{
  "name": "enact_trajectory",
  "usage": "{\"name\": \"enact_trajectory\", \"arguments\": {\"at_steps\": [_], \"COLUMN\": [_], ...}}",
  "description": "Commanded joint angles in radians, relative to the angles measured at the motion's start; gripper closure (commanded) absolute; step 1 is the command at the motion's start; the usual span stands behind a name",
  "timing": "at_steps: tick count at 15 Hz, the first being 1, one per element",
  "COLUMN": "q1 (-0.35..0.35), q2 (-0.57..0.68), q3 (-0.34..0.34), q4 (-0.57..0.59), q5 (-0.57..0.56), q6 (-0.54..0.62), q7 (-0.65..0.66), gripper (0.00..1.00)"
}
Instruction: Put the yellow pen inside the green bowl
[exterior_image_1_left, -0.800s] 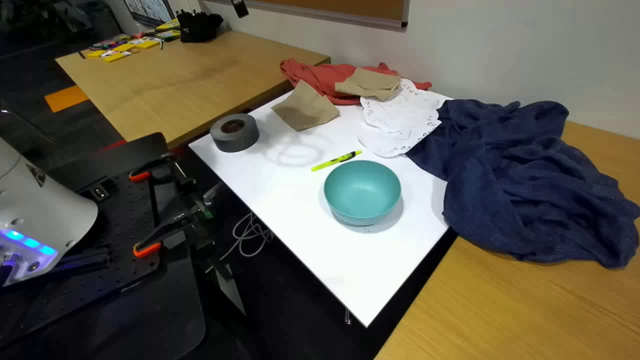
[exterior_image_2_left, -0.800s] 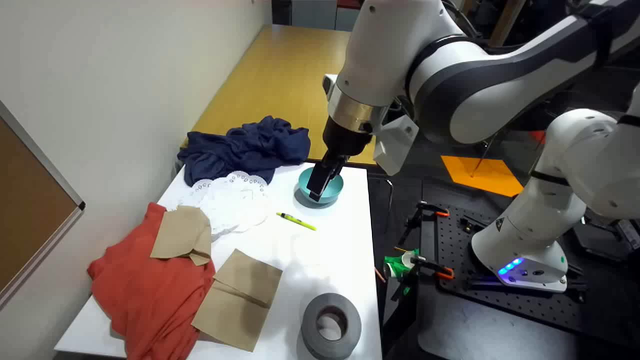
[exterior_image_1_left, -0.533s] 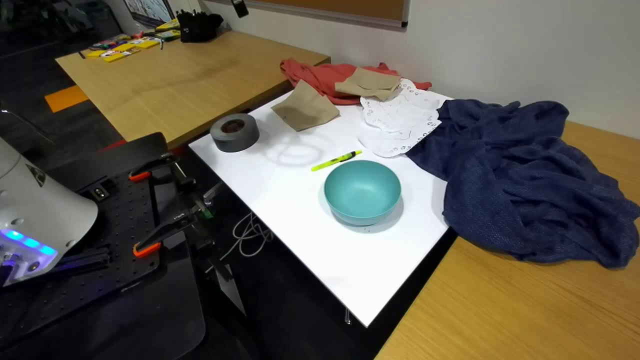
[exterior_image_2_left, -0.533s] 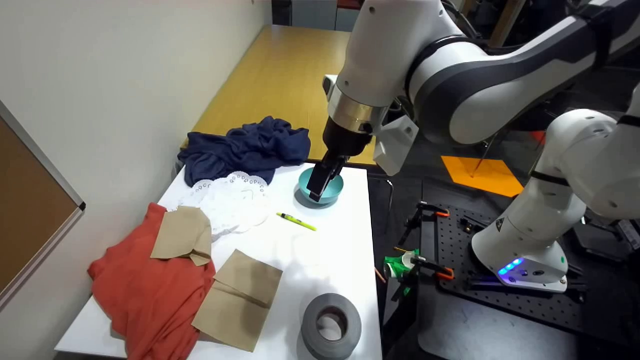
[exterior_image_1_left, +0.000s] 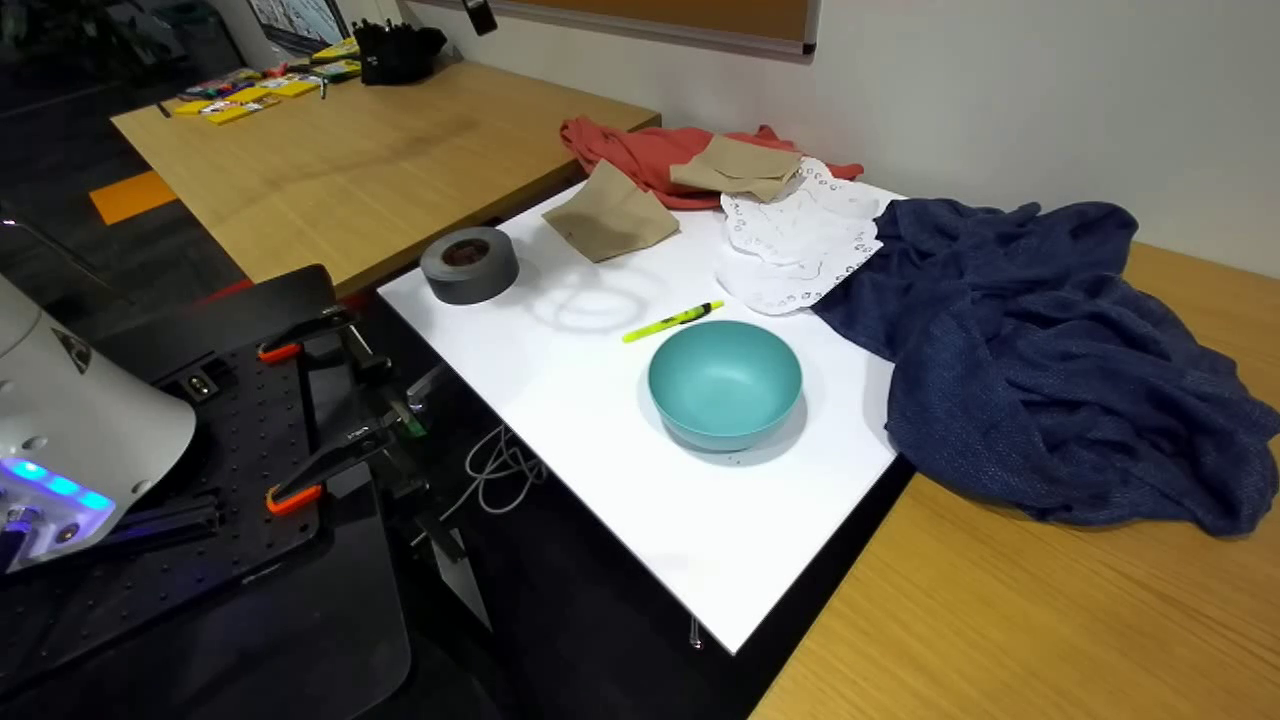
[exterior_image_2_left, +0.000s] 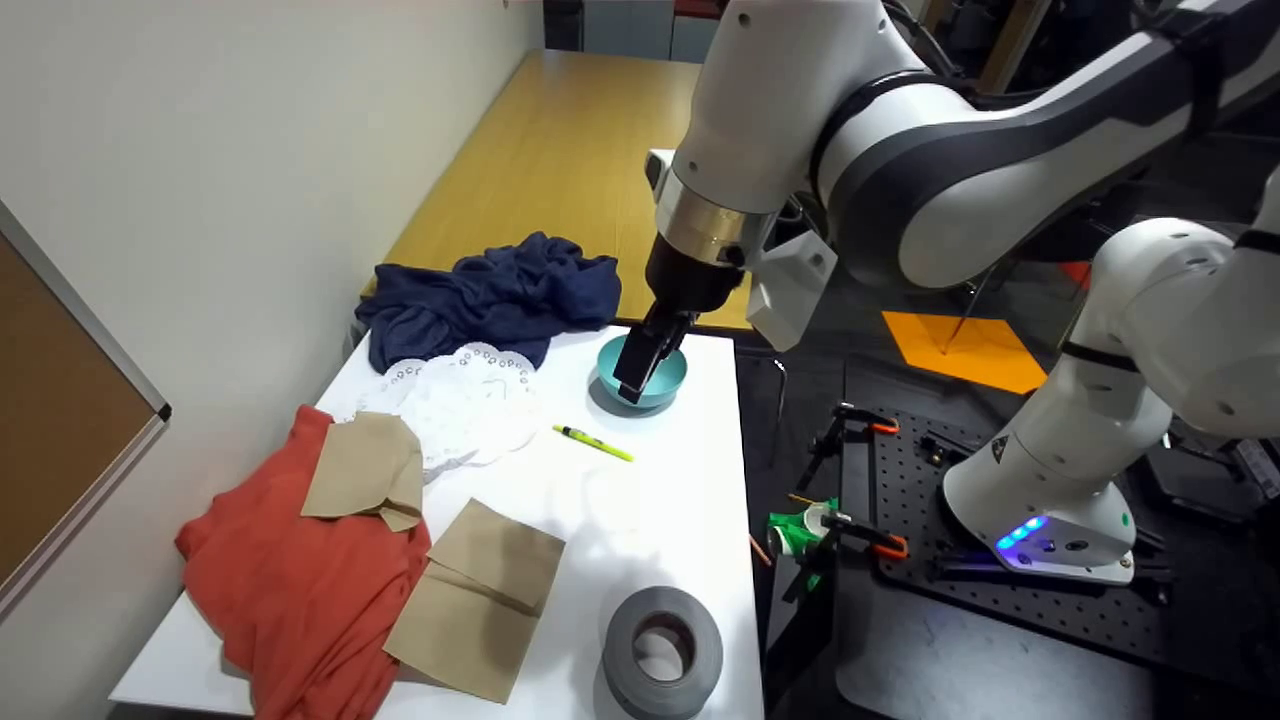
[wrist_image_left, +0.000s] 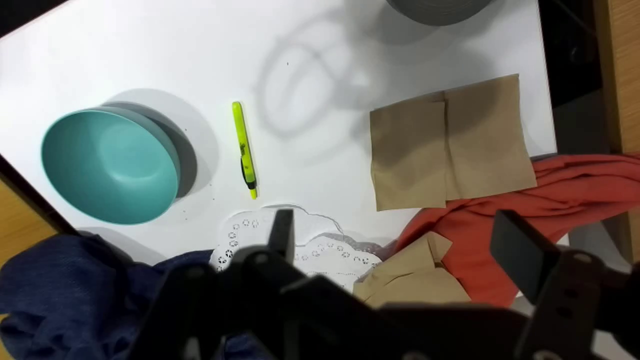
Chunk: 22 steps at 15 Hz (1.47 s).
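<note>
The yellow pen (exterior_image_1_left: 674, 321) lies flat on the white table beside the green bowl, in both exterior views (exterior_image_2_left: 593, 443) and in the wrist view (wrist_image_left: 243, 150). The green bowl (exterior_image_1_left: 725, 385) stands upright with nothing inside. In an exterior view the bowl (exterior_image_2_left: 668, 382) is partly covered by my gripper (exterior_image_2_left: 630, 385), which hangs above the table. In the wrist view the bowl (wrist_image_left: 112, 165) is at left, with the pen to its right. My gripper (wrist_image_left: 402, 237) is open with wide-apart fingers and nothing between them. It is apart from the pen.
A grey tape roll (exterior_image_2_left: 662, 652), brown papers (exterior_image_2_left: 480, 600), a red cloth (exterior_image_2_left: 300, 580), white doilies (exterior_image_2_left: 460, 405) and a navy cloth (exterior_image_2_left: 490, 300) lie on the white table (exterior_image_1_left: 640, 480). A wall runs along its far side. Wooden tables (exterior_image_1_left: 1050, 620) adjoin it.
</note>
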<state>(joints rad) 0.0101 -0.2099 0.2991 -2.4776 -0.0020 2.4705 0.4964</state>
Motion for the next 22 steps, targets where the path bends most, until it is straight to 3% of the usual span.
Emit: {"name": "enact_trajectory", "arguments": {"at_steps": [1,7,12,22], "q1": [0.030,0.030,0.028,0.008], "q2": [0.001,0.001,0.055,0.334], "q3": [-0.031,-0.031,-0.083,-0.243], "q4": [0.001,0.001,0.022,0.145], "q5": [-0.009,-0.009,0.005,0.026], "q6": [-0.002,-0.002,0.014,0.035], "q7": [0.006,0.006,-0.042,-0.315], "gripper": [0.00,0.00,0.00,0.00]}}
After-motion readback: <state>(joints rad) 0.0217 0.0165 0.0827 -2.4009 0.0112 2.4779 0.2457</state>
